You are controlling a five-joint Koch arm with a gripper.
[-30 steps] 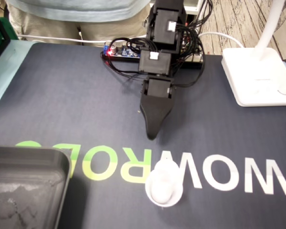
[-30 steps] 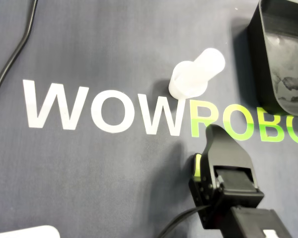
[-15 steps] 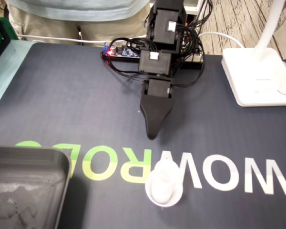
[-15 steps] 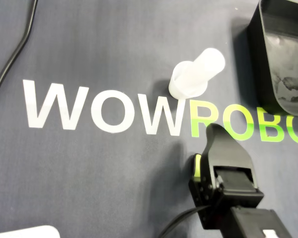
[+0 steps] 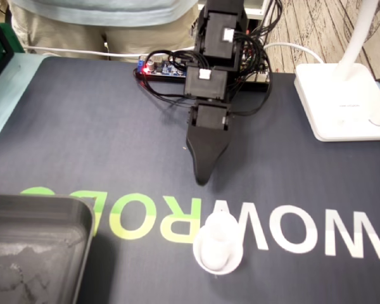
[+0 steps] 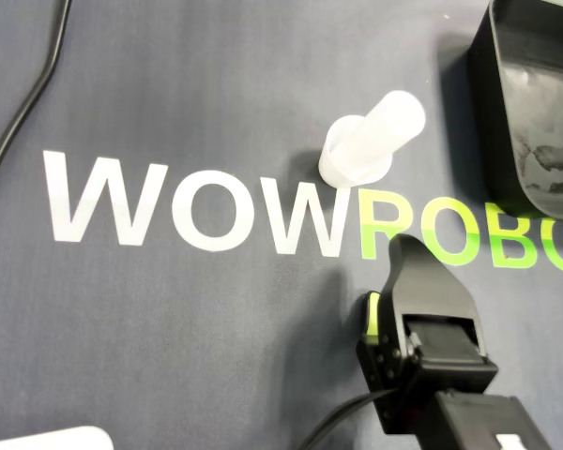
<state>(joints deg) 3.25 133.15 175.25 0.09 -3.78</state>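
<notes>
Pincer (image 5: pixel 202 179): centre of the fixed view, pointing down toward the bottom edge, its black tip just above the mat (image 5: pixel 101 126) lettering. Overhead view puts it lower right of centre (image 6: pixel 408 246). Only one black tip shows from either camera, the jaws lying one behind the other, so I cannot tell whether they are apart or together. Nothing is in them.

Change over the last second: none to note. The tip sits at the same spot against the letters and the arm has the same pose. It is stalled or pausing.

White plastic cup (image 5: pixel 218 248): bottom centre of the fixed view, standing on the lettering, near the tip but clearly apart from it. In the overhead view it is above centre (image 6: pixel 366 145), with a gap of mat between it and the pincer. It has not shifted either.

Grey tray (image 5: pixel 35 247): lower left corner, well apart from the cup. White lamp base (image 5: pixel 342 104): upper right.

Judgement: the reach for the cup has not begun, and the whole approach and grasp remain.
</notes>
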